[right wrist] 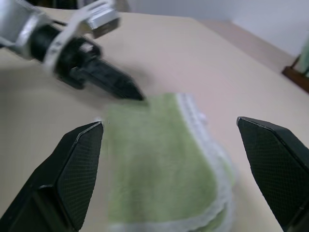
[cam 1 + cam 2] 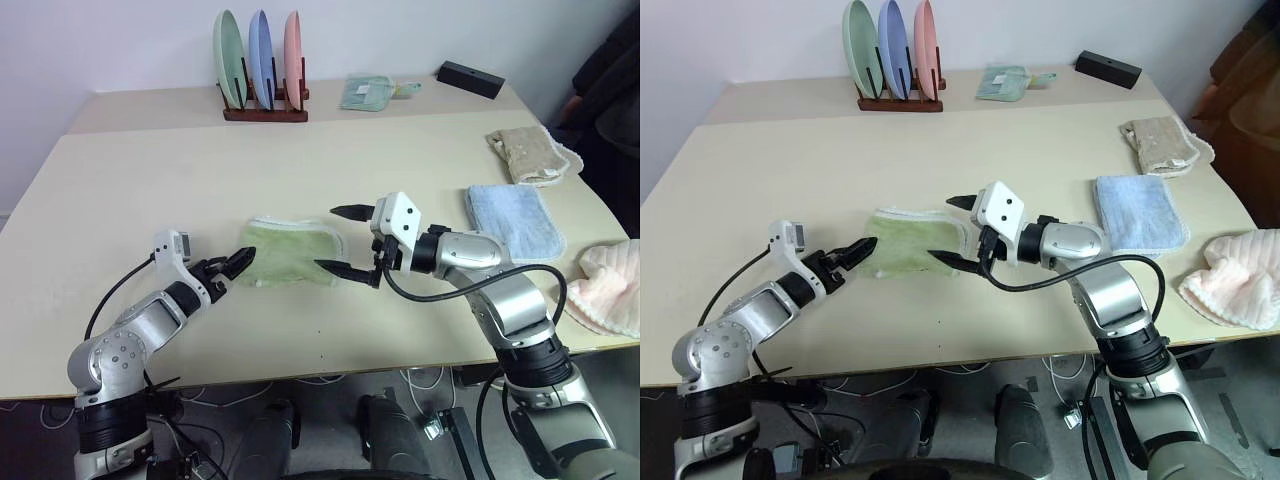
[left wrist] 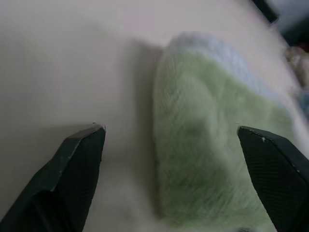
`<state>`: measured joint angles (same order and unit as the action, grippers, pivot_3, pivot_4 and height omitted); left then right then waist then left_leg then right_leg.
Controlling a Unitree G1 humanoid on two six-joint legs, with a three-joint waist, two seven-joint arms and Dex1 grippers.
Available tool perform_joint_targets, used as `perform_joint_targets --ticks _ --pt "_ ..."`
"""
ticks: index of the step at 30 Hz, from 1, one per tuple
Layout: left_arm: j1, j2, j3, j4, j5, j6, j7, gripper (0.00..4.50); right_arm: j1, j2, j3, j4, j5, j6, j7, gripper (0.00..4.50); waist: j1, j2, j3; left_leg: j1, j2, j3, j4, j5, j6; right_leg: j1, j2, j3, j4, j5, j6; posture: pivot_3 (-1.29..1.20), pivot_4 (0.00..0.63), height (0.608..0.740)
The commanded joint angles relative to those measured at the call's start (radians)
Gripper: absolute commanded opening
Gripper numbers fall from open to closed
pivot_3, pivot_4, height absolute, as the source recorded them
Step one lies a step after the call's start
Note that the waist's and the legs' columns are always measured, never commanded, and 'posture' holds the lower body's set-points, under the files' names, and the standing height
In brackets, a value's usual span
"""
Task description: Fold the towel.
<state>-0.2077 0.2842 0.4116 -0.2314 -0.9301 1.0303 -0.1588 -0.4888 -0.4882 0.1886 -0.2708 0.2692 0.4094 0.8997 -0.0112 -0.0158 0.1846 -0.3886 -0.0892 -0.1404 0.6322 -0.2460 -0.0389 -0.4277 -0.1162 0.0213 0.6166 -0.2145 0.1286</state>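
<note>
Here is the towel [image 2: 295, 253], light green with white edging, lying folded on the cream worktop [image 2: 150, 190] near its front edge, between the two arms. The fold sits flat, the white trim running along the far edge and round the right-hand end.

On the left, the left gripper [image 2: 240, 262] sits low at the towel's left end, fingers [image 3: 82, 159] spread wide. Nothing is between them: from the left wrist view one fingertip is over bare worktop and the other over the green cloth, neither pinching it.

On the right, the right gripper [image 2: 345, 240] hangs at the towel's right end, raised above the worktop and pointing across toward the left arm. Its fingers [image 1: 79, 159] stand wide apart as well, one above the other in the head view, and hold nothing; the towel lies below and beyond them, untouched. The right wrist view looks along the cloth to the other gripper at the far end.

Further right on the worktop lie a light blue folded towel [image 2: 513, 220], a beige towel [image 2: 528, 152] behind it, and a pink cloth [image 2: 610, 290] at the edge. At the back stands a wooden rack [image 2: 265, 108] with three plates upright, green, blue and pink, with a small green dustpan [image 2: 368, 92] and a black box [image 2: 470, 78] to its right.
</note>
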Motion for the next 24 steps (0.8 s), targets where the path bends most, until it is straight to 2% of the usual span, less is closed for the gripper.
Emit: perform_joint_targets --ticks 1,2,5,12,17,21,24 --pt "-0.02 -0.072 -0.029 -0.004 -0.086 0.067 0.046 4.48 0.022 -0.018 0.004 -0.06 -0.001 -0.02 0.005 4.5 0.002 0.0 0.0 0.0 0.0 0.0 0.0 0.0 0.0 0.0 0.0 0.0 0.0 0.0 0.0 0.0 0.15 0.737" --pt "-0.024 -0.092 -0.042 -0.001 -0.09 0.079 0.06 4.48 0.029 -0.022 0.008 -0.064 -0.007 -0.025 0.003 4.5 0.004 0.0 0.0 0.0 0.0 0.0 0.0 0.0 0.0 0.0 -0.001 0.0 0.0 0.0 0.0 0.0 0.15 0.737" --pt "-0.03 -0.128 -0.054 -0.001 -0.098 0.084 0.078 3.63 0.04 -0.022 0.011 -0.07 -0.018 -0.027 -0.007 4.5 0.004 0.0 0.0 0.0 -0.001 0.0 0.0 0.0 0.0 0.0 -0.001 0.0 0.0 0.0 0.0 0.0 0.15 0.737" --pt "-0.041 -0.149 -0.085 -0.017 -0.097 0.069 0.082 0.06 0.062 -0.028 0.016 -0.084 -0.031 -0.028 -0.017 4.5 0.002 0.0 0.0 0.0 -0.001 0.001 0.0 0.0 0.0 0.0 -0.001 0.0 0.0 0.0 0.0 0.0 0.15 0.737" --pt "-0.073 -0.157 -0.021 -0.028 -0.075 -0.058 0.1 0.02 0.067 -0.031 0.018 -0.088 -0.036 -0.025 -0.026 4.5 0.002 0.0 0.0 0.0 0.0 0.001 0.0 0.0 0.0 0.0 -0.001 0.0 -0.001 0.0 0.0 0.0 0.15 0.737" --pt "-0.151 -0.124 0.128 0.027 -0.029 -0.26 0.184 0.02 0.067 -0.035 0.017 -0.084 -0.042 -0.028 -0.029 4.5 0.002 -0.001 0.0 0.0 0.0 0.0 0.0 0.0 0.0 0.0 0.0 0.0 -0.001 0.0 0.0 0.0 0.15 0.737" --pt "-0.213 -0.056 0.282 0.106 0.035 -0.442 0.291 0.02 0.068 -0.038 0.016 -0.08 -0.044 -0.033 -0.026 4.5 -0.002 -0.001 0.0 0.0 0.0 0.001 -0.001 0.0 0.0 0.0 0.0 0.0 -0.002 0.0 0.0 0.0 0.15 0.737"
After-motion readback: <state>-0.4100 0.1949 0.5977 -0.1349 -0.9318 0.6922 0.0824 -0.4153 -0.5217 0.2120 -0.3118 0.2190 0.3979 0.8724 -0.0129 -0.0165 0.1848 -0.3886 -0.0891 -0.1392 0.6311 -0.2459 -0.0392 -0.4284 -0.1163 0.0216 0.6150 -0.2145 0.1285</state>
